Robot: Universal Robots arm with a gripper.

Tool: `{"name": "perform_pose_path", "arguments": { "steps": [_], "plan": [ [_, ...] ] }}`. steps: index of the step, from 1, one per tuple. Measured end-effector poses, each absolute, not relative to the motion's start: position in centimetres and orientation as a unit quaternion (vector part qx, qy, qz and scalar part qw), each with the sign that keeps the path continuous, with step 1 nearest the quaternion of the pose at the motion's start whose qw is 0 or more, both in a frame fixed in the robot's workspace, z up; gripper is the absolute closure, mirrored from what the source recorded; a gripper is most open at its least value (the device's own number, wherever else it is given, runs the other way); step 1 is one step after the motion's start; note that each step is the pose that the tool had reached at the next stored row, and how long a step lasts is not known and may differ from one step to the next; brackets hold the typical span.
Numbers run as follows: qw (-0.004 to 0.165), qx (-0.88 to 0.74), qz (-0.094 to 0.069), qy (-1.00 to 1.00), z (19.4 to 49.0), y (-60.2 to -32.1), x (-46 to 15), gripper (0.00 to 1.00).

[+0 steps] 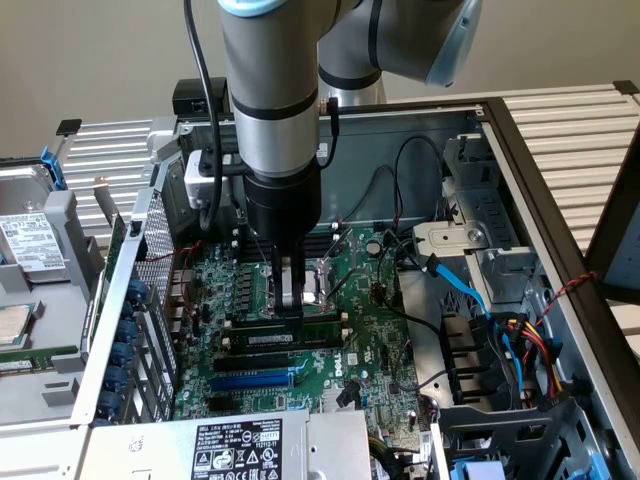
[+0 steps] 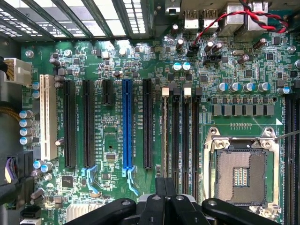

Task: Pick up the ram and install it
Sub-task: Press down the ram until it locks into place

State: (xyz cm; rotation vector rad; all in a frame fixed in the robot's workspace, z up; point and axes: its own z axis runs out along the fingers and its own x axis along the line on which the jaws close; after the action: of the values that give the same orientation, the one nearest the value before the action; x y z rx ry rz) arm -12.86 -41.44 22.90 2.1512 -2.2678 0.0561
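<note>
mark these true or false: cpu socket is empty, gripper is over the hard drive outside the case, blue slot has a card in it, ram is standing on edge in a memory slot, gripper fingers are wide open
1. The cpu socket is empty. True.
2. The gripper is over the hard drive outside the case. False: it is down inside the case at the memory slots beside the cpu socket, its tips right at the ram's upper edge.
3. The blue slot has a card in it. False: it is empty.
4. The ram stands on edge in a memory slot, white label showing. True.
5. The gripper fingers are wide open. False: they are shut together.
</note>
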Motion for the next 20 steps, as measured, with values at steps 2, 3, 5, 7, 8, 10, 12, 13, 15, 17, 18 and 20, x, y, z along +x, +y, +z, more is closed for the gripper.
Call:
{"name": "perform_pose_path", "arguments": {
  "steps": [2,3,5,7,8,10,12,13,15,17,18,20],
  "plan": [
    [0.007,0.688,0.017,-0.725,22.78,-41.43,-12.85,0.89],
    [0.006,0.688,0.017,-0.725,22.71,-41.44,-12.86,0.89],
    [0.006,0.688,0.016,-0.725,22.64,-41.44,-12.86,0.89],
    [0.005,0.688,0.015,-0.725,22.52,-41.44,-12.86,0.89],
    [0.005,0.688,0.015,-0.725,22.48,-41.44,-12.86,0.89],
    [0.005,0.688,0.015,-0.725,22.46,-41.43,-12.85,0.89],
    [0.005,0.688,0.015,-0.725,22.45,-41.43,-12.86,0.89],
    [0.005,0.688,0.015,-0.725,22.45,-41.43,-12.86,0.89],
    [0.005,0.688,0.015,-0.725,22.45,-41.43,-12.85,0.89],
    [0.005,0.688,0.015,-0.725,22.45,-41.43,-12.85,0.89],
    [0.005,0.688,0.015,-0.725,22.45,-41.43,-12.85,0.89],
    [0.005,0.688,0.015,-0.725,22.5,-41.43,-12.86,0.89]
  ]
}}
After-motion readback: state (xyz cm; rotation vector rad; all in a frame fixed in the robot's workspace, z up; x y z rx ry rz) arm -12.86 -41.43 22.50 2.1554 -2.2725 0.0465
